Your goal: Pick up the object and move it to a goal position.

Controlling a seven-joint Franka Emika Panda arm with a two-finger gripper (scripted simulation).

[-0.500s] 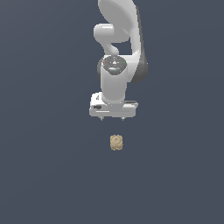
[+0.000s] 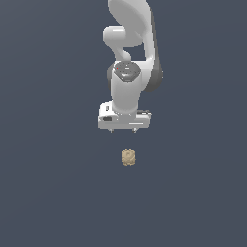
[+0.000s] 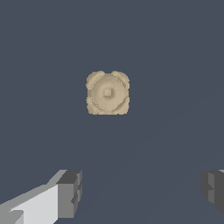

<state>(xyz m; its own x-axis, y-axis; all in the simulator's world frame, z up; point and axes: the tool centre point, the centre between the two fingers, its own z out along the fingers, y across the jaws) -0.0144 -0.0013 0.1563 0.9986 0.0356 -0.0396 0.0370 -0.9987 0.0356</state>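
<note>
Little is shifting since before: the gripper (image 2: 123, 130) is hovering, fingers (image 3: 70, 192) apart, at twelve o'clock of the tan object (image 2: 128, 157). Approach underway; next, centring and descending.

The white arm (image 2: 129, 58) reaches down from the far side, wrist vertical; its pincer (image 2: 123, 130) points downward, fingers (image 3: 70, 192) spread wide, holding nothing.
</note>
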